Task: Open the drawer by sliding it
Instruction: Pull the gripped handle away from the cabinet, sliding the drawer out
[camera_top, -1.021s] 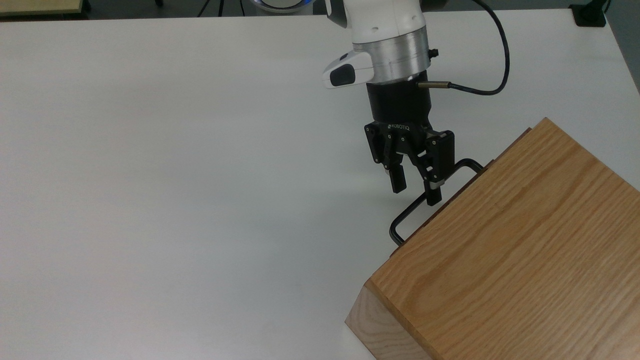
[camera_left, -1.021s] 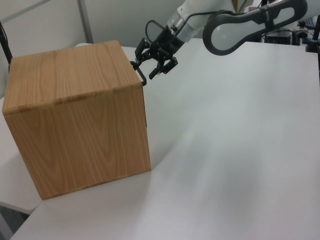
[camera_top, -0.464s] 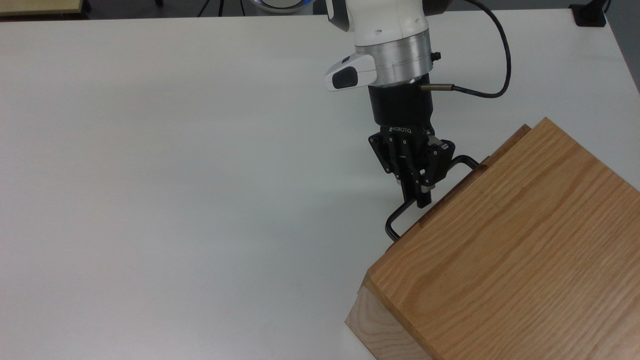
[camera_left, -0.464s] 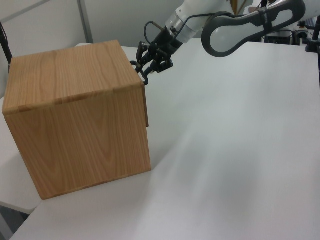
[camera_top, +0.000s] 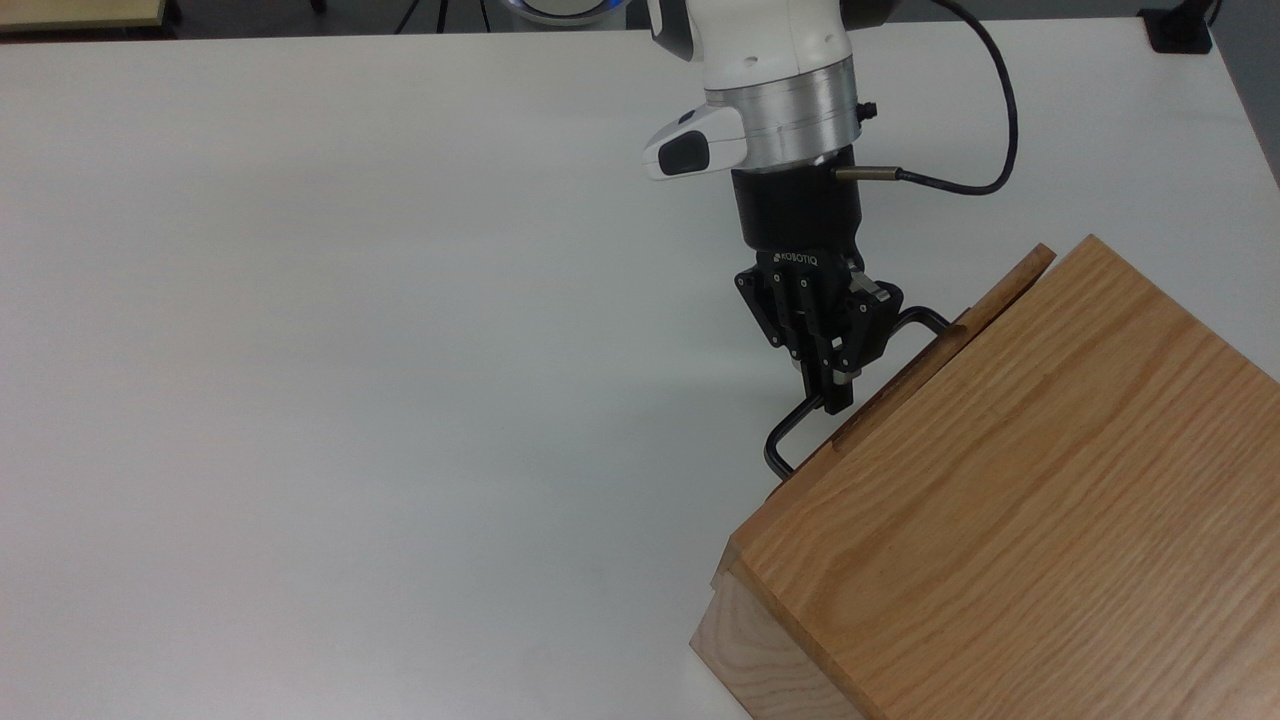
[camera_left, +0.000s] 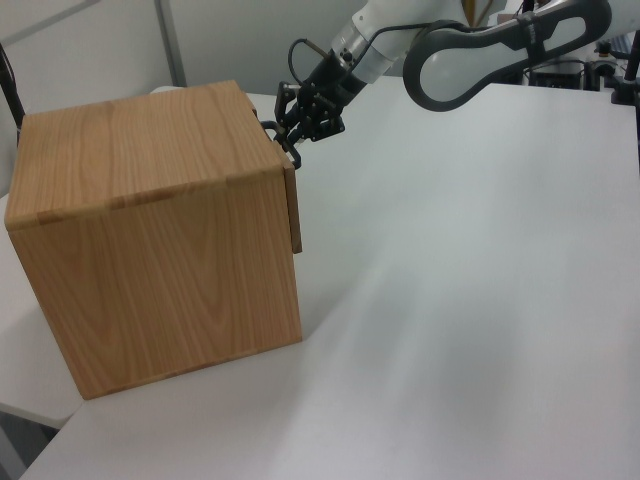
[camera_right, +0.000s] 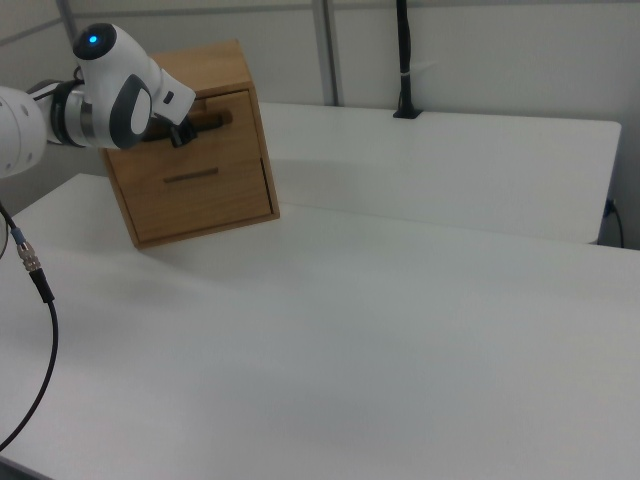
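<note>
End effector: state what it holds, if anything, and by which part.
The end effector is shut on the drawer, gripping the black handle partway along its bar; the drawer front sits slightly out of the wooden box.

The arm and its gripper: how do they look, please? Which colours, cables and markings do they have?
The arm is white with a silver metal ring at the wrist. The gripper is black with white ROBOTIQ lettering. A black cable loops out from a brass-coloured plug on its side.

Even, bright overhead light leaves soft faint shadows on the white table (camera_top: 350, 300), with mild glare.
</note>
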